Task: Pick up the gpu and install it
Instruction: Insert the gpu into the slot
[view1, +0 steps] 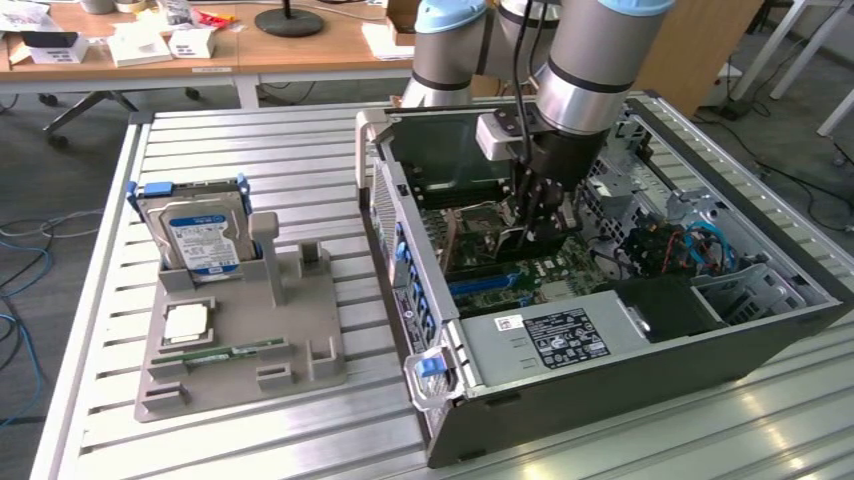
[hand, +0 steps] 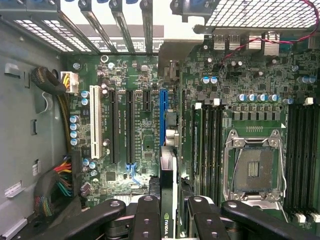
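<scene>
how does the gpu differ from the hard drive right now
The gpu is clamped between the fingers inside the case; the hard drive stands in the grey holder outside it. The gpu is a thin dark card; the hard drive is a thicker silver block with a blue label. Both stand on edge.

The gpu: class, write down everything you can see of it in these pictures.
The gpu shows edge-on in the wrist view: a thin dark card with a small green logo. The gripper clamps it between black fingers, inside the open computer case. It lines up with the blue slot; whether it is seated cannot be told.
</scene>
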